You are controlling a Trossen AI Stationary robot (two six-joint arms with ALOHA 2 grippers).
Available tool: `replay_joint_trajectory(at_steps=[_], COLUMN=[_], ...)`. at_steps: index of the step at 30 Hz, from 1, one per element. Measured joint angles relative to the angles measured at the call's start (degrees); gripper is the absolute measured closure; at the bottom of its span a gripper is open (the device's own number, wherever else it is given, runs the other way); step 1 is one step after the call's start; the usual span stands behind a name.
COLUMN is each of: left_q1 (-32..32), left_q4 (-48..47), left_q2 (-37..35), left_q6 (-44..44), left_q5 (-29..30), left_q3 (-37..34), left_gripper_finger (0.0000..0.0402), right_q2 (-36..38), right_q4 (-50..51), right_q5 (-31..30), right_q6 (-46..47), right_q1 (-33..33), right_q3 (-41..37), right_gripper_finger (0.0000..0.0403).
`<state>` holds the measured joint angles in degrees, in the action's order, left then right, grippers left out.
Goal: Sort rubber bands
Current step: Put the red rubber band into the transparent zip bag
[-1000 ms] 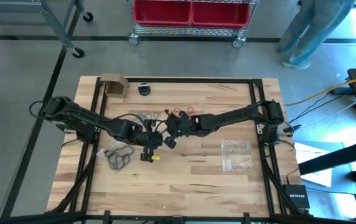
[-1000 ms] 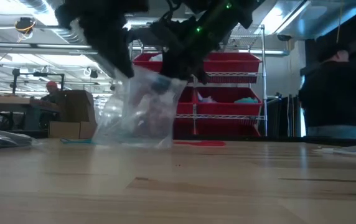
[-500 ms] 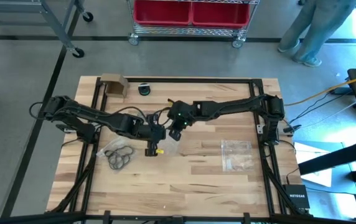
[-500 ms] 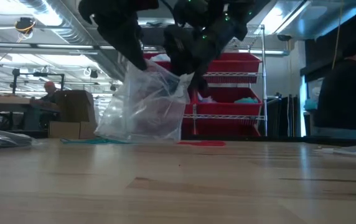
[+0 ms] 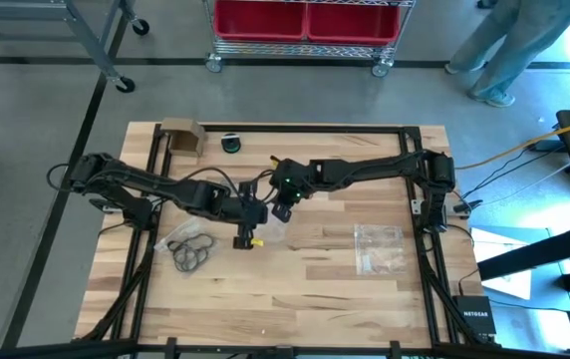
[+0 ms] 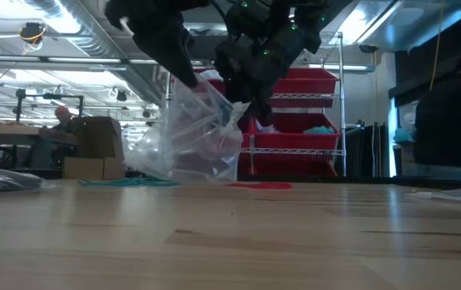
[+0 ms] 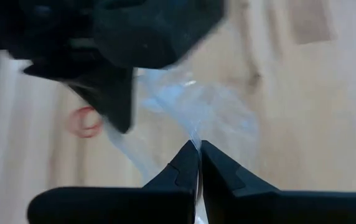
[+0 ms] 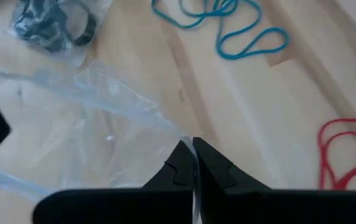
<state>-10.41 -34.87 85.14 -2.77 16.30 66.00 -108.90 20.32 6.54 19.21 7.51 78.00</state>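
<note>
While both arms meet over the middle of the table (image 5: 315, 289), they hold a clear zip bag (image 6: 190, 133) up between them. The left gripper (image 7: 198, 149) has its fingers pressed together on one edge of the thin film, and the right gripper (image 8: 193, 148) pinches the other edge the same way. Crinkled and see-through, the bag sags from their grip. Teal rubber bands (image 8: 234, 28) and red rubber bands (image 8: 346, 155) lie loose on the wood just beyond the bag, the teal ones toward the left arm's side and the red ones toward the right arm's side, floppy thin loops; black rubber bands (image 5: 192, 254) sit in another bag (image 5: 170, 239) by the left arm.
</note>
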Motion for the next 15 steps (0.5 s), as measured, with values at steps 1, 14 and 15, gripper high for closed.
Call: replay_joint_trajectory(at_steps=[1,14,15], left_q1=[0.0,1.4,1.5], left_q4=[-0.3,0.8,0.6], left_q2=[0.0,0.2,0.2], left_q6=[0.1,1.4,1.5], left_q5=[-2.2,-5.6,-5.6], left_q3=[0.0,-2.6,-2.7], left_gripper_finger=[0.0396,0.0396,0.0396], right_q2=[0.0,0.0,0.2], right_q4=[0.1,-2.0,-1.9], right_q5=[0.6,2.4,2.6], right_q6=[0.0,-1.5,-1.7], right_q1=[-0.1,0.1,0.1], right_q3=[0.0,-0.1,-0.1], right_gripper_finger=[0.0402,0.0362,0.035])
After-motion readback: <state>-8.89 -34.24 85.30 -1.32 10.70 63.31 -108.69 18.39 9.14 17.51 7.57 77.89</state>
